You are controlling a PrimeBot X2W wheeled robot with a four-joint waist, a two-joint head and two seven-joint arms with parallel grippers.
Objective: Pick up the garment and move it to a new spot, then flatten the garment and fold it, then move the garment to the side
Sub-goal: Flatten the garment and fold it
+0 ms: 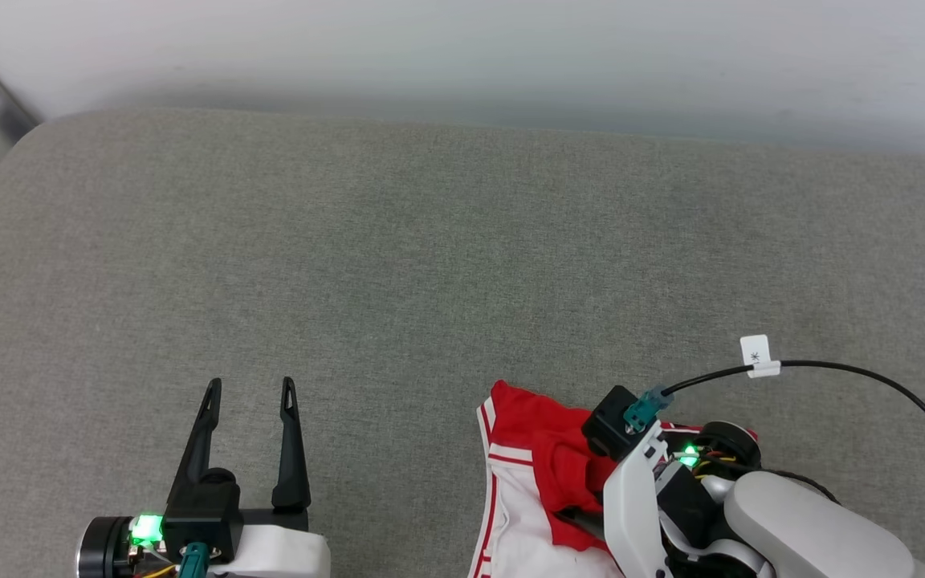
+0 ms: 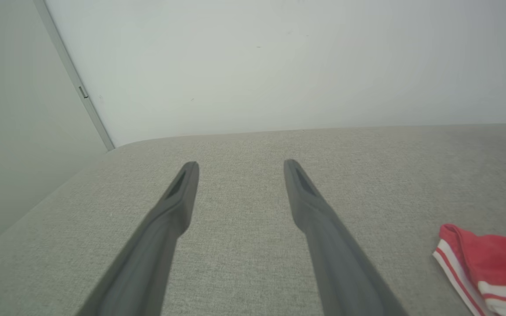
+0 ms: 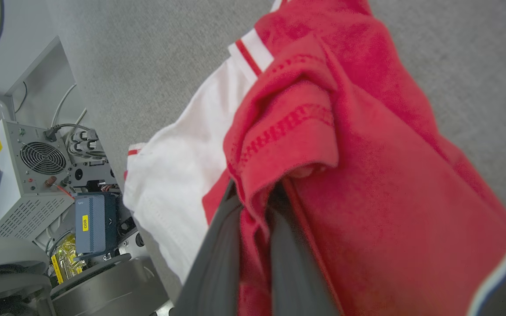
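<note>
Two grippers are over the grey fabric-covered surface (image 1: 430,265). The right gripper (image 3: 256,206) is clamped tight on a bunched red fold of the garment (image 1: 543,449). The garment sits crumpled at the near right of the surface, with a white striped sleeve showing beside the red. The left gripper (image 1: 251,384) hovers well apart to the left, fingers spread wide and holding nothing.

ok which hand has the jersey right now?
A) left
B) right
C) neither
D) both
B: the right hand is shut on a fold of the red garment, while the left hand stands open over the bare grey cushion, apart from the cloth.
</note>
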